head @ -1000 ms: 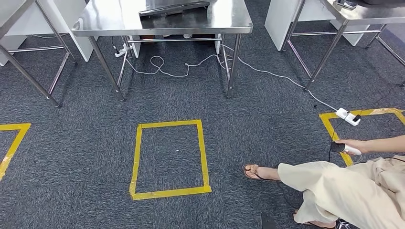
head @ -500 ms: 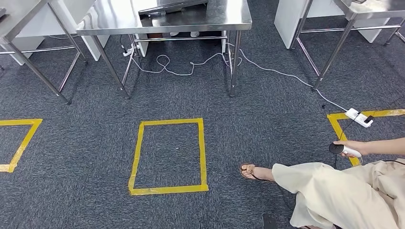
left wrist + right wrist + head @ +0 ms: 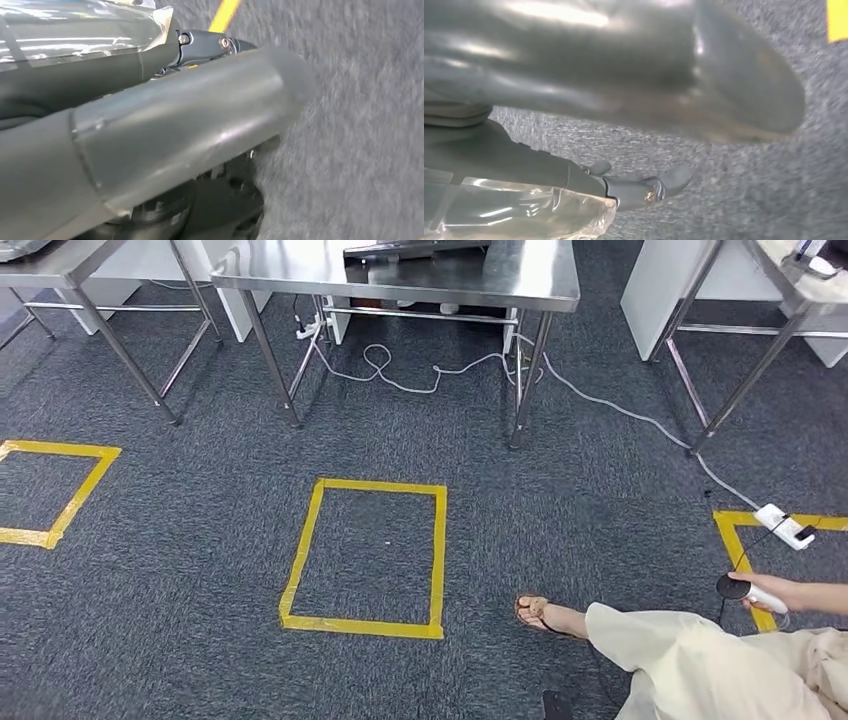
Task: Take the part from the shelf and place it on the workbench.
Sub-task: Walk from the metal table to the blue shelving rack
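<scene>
My left hand hangs over the grey carpet, its thick grey thumb across the picture and a dark finger stretched out with nothing in it. My right hand hangs the same way above the carpet, one finger straight and nothing held. A steel workbench stands ahead at the far side of the floor, with a dark flat object lying on its top.
A yellow tape rectangle marks the carpet in front of me, with others at left and right. White cables run under the bench to a power strip. A seated person at lower right holds a small device. More steel tables flank the bench.
The whole picture has shifted to the right, so the camera has turned left. The person's leg and hand have slid toward the lower right corner.
</scene>
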Robot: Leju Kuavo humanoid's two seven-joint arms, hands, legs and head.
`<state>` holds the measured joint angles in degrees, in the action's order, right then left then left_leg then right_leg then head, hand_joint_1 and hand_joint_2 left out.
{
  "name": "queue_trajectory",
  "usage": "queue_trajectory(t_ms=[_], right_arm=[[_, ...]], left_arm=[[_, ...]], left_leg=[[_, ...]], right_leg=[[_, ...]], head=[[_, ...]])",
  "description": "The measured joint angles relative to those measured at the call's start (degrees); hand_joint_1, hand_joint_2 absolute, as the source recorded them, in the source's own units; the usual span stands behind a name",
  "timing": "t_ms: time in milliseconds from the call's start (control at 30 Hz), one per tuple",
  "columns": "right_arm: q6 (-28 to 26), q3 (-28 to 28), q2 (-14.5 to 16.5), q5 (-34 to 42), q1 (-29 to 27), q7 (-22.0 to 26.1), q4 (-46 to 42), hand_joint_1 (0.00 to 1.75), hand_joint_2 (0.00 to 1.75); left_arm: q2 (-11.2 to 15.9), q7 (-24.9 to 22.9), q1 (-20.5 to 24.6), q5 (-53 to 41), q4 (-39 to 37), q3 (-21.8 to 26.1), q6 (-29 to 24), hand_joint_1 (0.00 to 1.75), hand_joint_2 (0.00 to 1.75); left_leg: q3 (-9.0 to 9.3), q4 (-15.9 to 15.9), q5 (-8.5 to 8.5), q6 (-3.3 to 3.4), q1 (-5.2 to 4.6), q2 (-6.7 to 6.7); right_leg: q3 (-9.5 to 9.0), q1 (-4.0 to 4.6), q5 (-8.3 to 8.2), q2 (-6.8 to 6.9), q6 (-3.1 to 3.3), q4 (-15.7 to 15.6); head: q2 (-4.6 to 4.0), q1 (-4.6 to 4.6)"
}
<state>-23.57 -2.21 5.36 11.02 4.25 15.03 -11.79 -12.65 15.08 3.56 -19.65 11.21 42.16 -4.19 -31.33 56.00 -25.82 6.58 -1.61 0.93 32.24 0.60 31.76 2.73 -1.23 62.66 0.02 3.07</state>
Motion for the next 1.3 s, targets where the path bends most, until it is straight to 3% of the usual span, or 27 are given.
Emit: queue_trajectory(t_ms=[67,133,167,233,267,333,400,467,533,600,633,667,733,800,833,900,967,1000,1067,1133,1167,1200,1267,1300], right_arm=[[-0.01,-0.01,-0.22,0.0,-0.12,0.05,0.03,0.0,0.0],[-0.01,-0.02,-0.45,0.02,-0.41,0.05,0.07,0.0,0.0],[-0.02,-0.02,-0.53,0.04,-0.51,0.06,0.08,0.0,0.0],[-0.04,-0.02,-0.61,0.17,-0.6,0.1,0.09,0.0,0.0],[-0.06,-0.03,-0.62,0.28,-0.6,0.13,0.11,0.0,0.0],[-0.13,-0.09,-0.59,0.46,-0.65,0.2,0.16,0.0,0.0],[-0.24,-0.18,-0.58,0.61,-0.69,0.27,0.18,0.0,0.0],[-0.34,-0.31,-0.56,0.71,-0.67,0.32,0.18,0.0,0.0],[-0.4,-0.48,-0.52,0.84,-0.76,0.37,0.19,0.0,0.0],[-0.45,-0.67,-0.51,1.12,-0.94,0.4,0.2,0.0,0.0],[-0.48,-0.76,-0.52,1.25,-0.98,0.43,0.21,0.0,0.0],[-0.5,-0.86,-0.52,1.34,-0.99,0.45,0.21,0.0,0.0],[-0.53,-1.09,-0.44,1.39,-0.94,0.52,0.2,0.0,0.0],[-0.58,-1.33,-0.38,1.39,-0.92,0.63,0.2,0.0,0.0],[-0.62,-1.42,-0.38,1.4,-0.91,0.69,0.21,0.0,0.0],[-0.67,-1.53,-0.33,1.48,-0.82,0.81,0.2,0.0,0.0],[-0.75,-1.61,-0.33,1.56,-0.74,0.93,0.19,0.0,0.0],[-0.79,-1.64,-0.33,1.58,-0.75,0.97,0.19,0.0,0.0],[-0.87,-1.71,-0.39,1.65,-0.95,1.02,0.21,0.0,0.0],[-0.91,-1.77,-0.47,1.74,-1.25,1.01,0.26,0.0,0.0],[-0.93,-1.84,-0.53,1.76,-1.35,0.99,0.27,0.0,0.0],[-0.95,-1.92,-0.58,1.78,-1.39,0.99,0.28,0.0,0.0],[-0.98,-2.11,-0.7,1.78,-1.4,0.99,0.3,0.0,0.0],[-0.98,-2.17,-0.74,1.79,-1.38,0.99,0.31,0.0,0.0]], left_arm=[[-0.07,0.02,0.1,0.02,-0.01,-0.01,0.02,0.0,0.0],[-0.19,0.04,-0.01,0.02,-0.02,-0.01,0.05,0.0,0.0],[-0.25,0.07,-0.12,0.03,-0.03,0.0,0.06,0.0,0.0],[-0.32,0.13,-0.26,0.02,-0.03,0.0,0.07,0.0,0.0],[-0.33,0.18,-0.26,0.01,-0.03,-0.01,0.08,0.0,0.0],[-0.33,0.27,-0.26,-0.05,-0.02,-0.04,0.13,0.0,0.0],[-0.3,0.32,-0.33,-0.15,-0.02,-0.09,0.18,0.0,0.0],[-0.2,0.33,-0.41,-0.27,-0.02,-0.18,0.25,0.0,0.0],[-0.15,0.33,-0.35,-0.4,-0.02,-0.26,0.37,0.0,0.0],[-0.12,0.32,-0.27,-0.56,-0.02,-0.31,0.45,0.0,0.0],[-0.1,0.3,-0.3,-0.65,-0.02,-0.32,0.48,0.0,0.0],[-0.06,0.27,-0.34,-0.71,-0.02,-0.33,0.5,0.0,0.0],[0.02,0.22,-0.35,-0.79,-0.01,-0.33,0.55,0.0,0.0],[0.06,0.18,-0.14,-0.89,0.0,-0.36,0.58,0.0,0.0],[0.07,0.16,-0.03,-0.93,0.01,-0.38,0.6,0.0,0.0],[0.1,0.14,0.05,-1.01,0.0,-0.4,0.62,0.0,0.0],[0.08,0.13,0.0,-1.11,0.01,-0.42,0.67,0.0,0.0],[0.06,0.13,0.02,-1.15,0.02,-0.43,0.7,0.0,0.0],[0.05,0.13,0.13,-1.26,0.03,-0.46,0.83,0.0,0.0],[0.06,0.13,0.16,-1.32,0.03,-0.49,0.92,0.0,0.0],[0.06,0.13,0.12,-1.34,0.03,-0.49,0.96,0.0,0.0],[0.05,0.13,0.09,-1.37,0.03,-0.49,0.97,0.0,0.0],[0.04,0.13,0.08,-1.42,0.02,-0.5,1.02,0.0,0.0],[0.03,0.13,0.11,-1.43,0.02,-0.51,1.03,0.0,0.0]], left_leg=[[-0.13,-0.47,0.57,-0.41,0.21,-1.15],[-0.39,-0.38,0.73,-0.77,0.42,-2.49],[-0.45,-0.22,0.73,-1.03,0.59,-3.17],[-0.69,0.54,0.45,-1.8,1.0,-4.39],[-1.02,1.24,0.12,-2.34,1.06,-4.95],[-1.69,2.23,-0.41,-3.41,1.06,-5.77],[-2.11,2.47,-0.47,-4.2,1.18,-6.33],[-2.9,3.92,-1.38,-4.87,1.38,-4.94],[-5.51,9.42,-4.72,-5.63,1.67,-2.5],[-9.19,16.68,-7.99,-6.32,2.17,-1.5],[-10.16,18.38,-8.2,-6.55,2.43,-1.3],[-10.04,17.97,-7.35,-6.71,2.68,-1.07],[-6.45,11.01,-3.53,-6.79,3.01,0.26],[-3.0,4.54,-1.18,-6.63,2.76,1.91],[-2.38,3.26,-0.96,-6.41,2.52,2.28],[-2.52,2.96,-1.01,-5.6,1.98,1.3],[-1.96,1.96,-0.44,-4.55,1.92,0.24],[-1.65,1.41,-0.08,-4.04,1.96,-0.29],[-1.47,1.0,0.24,-3.4,1.89,-1.45],[-1.49,1.02,0.23,-3.18,1.55,-2.98],[-1.43,1.04,0.21,-3.14,1.37,-3.78],[-1.33,1.07,0.2,-3.13,1.2,-4.58],[-1.21,1.25,0.13,-3.2,0.85,-6.05],[-1.24,1.41,0.01,-3.32,0.68,-6.72]], right_leg=[[3.29,-0.62,3.06,-2.09,-0.03,7.03],[5.34,-1.24,4.05,-2.49,-0.94,11.17],[4.82,-1.6,3.06,-2.56,-1.8,9.97],[1.44,-2.4,-0.26,-3.61,-3.55,2.67],[-0.07,-2.65,-1.51,-4.5,-3.8,-0.83],[-1.27,-2.69,-2.25,-5.52,-2.74,-3.89],[-1.4,-2.57,-2.4,-4.67,-1.03,-3.89],[-1.62,-2.86,-2.76,-3.78,-0.01,-4.06],[-1.59,-2.98,-2.89,-2.71,0.6,-4.14],[-1.5,-2.91,-2.81,-1.42,0.82,-4.13],[-1.47,-2.92,-2.76,-0.8,0.86,-4.12],[-1.5,-2.95,-2.69,-0.22,0.83,-4.12],[-1.77,-3.05,-2.47,0.79,0.58,-4.12],[-2.15,-2.79,-2.16,1.6,0.01,-4.15],[-2.29,-2.63,-2.04,2.0,-0.35,-4.19],[-2.73,-2.48,-2.03,2.85,-1.22,-4.65],[-2.72,-2.49,-1.38,1.84,-1.76,-4.06],[-2.03,-2.43,-0.32,0.66,-1.58,-2.3],[1.43,-2.38,3.05,-1.64,-0.59,4.81],[4.97,-2.11,5.01,-2.32,-0.31,11.13],[5.47,-1.93,4.55,-2.5,-0.54,11.44],[4.79,-1.74,3.13,-2.72,-0.88,9.35],[1.51,-1.51,-0.78,-4.39,-1.17,1.17],[0.2,-1.48,-2.25,-5.21,-0.93,-2.16]], head=[[0.0,0.03],[0.0,0.05],[0.0,0.05],[0.0,0.08],[0.0,0.11],[0.0,0.07],[0.0,-0.03],[0.0,-0.13],[0.0,-0.31],[0.0,-0.39],[0.0,-0.39],[0.0,-0.4],[0.0,-0.4],[0.0,-0.36],[0.0,-0.33],[0.0,-0.32],[0.0,-0.26],[0.0,-0.2],[0.0,-0.11],[0.0,-0.08],[0.0,-0.07],[0.0,-0.07],[0.0,-0.08],[0.0,-0.09]])
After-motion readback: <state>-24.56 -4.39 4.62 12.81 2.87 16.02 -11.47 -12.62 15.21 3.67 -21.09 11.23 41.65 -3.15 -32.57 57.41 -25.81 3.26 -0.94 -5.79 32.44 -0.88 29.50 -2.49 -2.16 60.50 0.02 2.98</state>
